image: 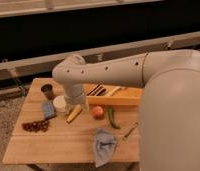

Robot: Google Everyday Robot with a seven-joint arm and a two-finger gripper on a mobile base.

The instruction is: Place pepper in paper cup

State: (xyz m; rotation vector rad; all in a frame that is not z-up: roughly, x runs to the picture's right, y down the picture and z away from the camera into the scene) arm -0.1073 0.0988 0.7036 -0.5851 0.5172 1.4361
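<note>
The gripper (73, 104) is held well above the table just beside the paper cup (59, 103), its fingers apparently spread wide, with nothing grasped. The pepper (112, 117) is found well apart from the cup, beyond the orange fruit (97, 112), and is laid lengthwise front to back.

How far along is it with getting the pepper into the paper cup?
Done: nothing yet; the pepper lies on the table beside the orange fruit. In hand: the gripper is up above the table near the paper cup, apart from the pepper. Left: grasp, carry, drop in.
</note>
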